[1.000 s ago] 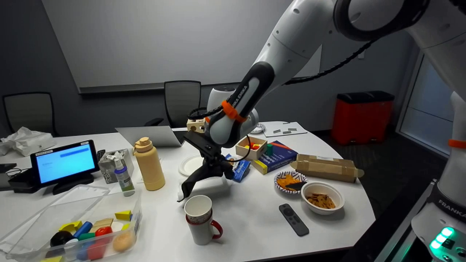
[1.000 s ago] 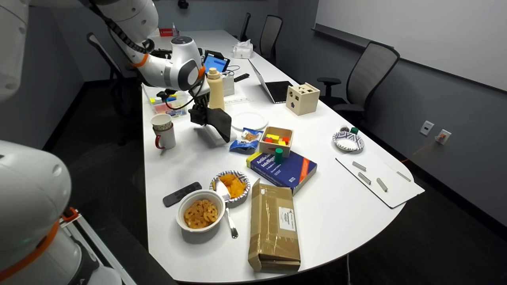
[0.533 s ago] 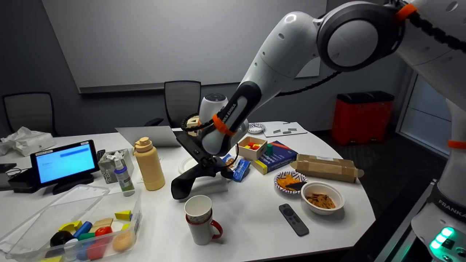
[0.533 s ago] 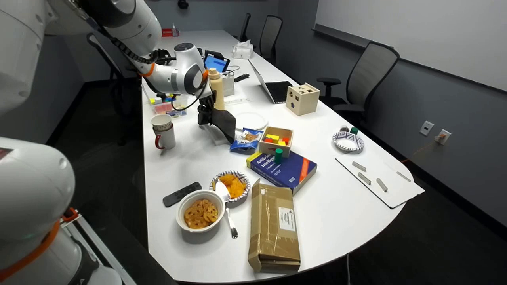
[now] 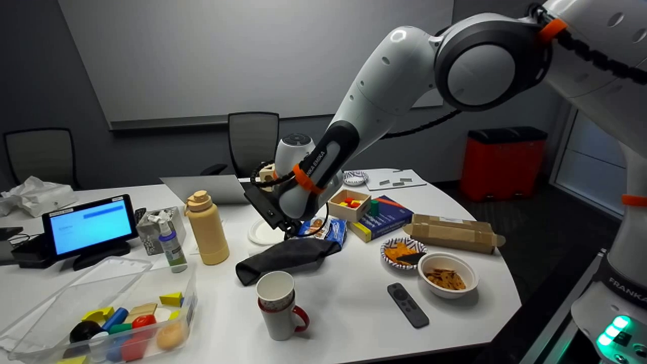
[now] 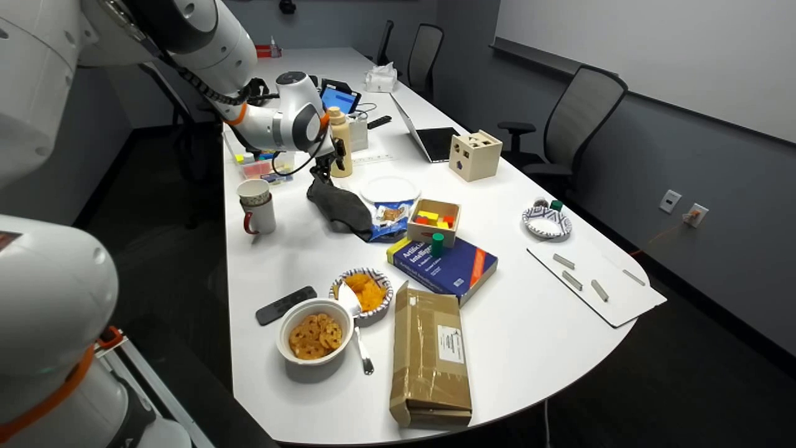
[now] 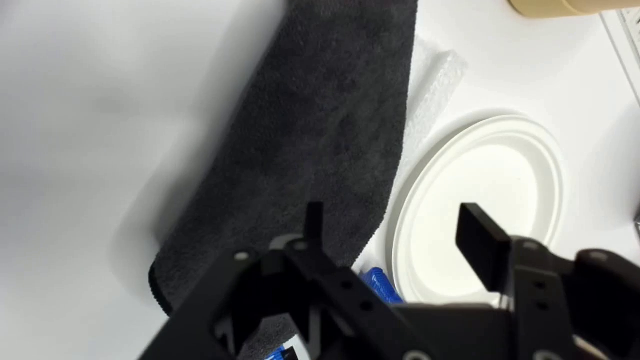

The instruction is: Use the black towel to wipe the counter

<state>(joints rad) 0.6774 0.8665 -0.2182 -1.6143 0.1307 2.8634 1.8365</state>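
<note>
The black towel (image 5: pixel 288 257) lies loosely across the white counter (image 5: pixel 349 303), near the stacked cups, one end against a blue snack bag. In an exterior view the towel (image 6: pixel 341 208) slopes down from just below my gripper (image 6: pixel 324 169). Seen from the wrist, the towel (image 7: pixel 330 125) spreads below and left of my gripper (image 7: pixel 390 225), whose fingers stand wide apart. Between them I see only the plate, the counter, a bit of the snack bag and the towel's edge, with no cloth pinched. A white foam-like piece (image 7: pixel 435 90) shows partly from under the towel.
Close by are stacked cups (image 5: pixel 279 306), a white plate (image 7: pixel 480 215), the snack bag (image 6: pixel 390 219) and a tan bottle (image 5: pixel 207 227). Farther off stand a wooden box (image 6: pixel 435 221), a book (image 6: pixel 460 267), snack bowls (image 6: pixel 314 331), a remote (image 5: pixel 407 305) and a cardboard box (image 6: pixel 432 354).
A second ago the towel hung from my shut gripper. The arm shifted slightly toward the bottle, then the jaws opened, and the towel has dropped onto the counter and against the snack bag.
</note>
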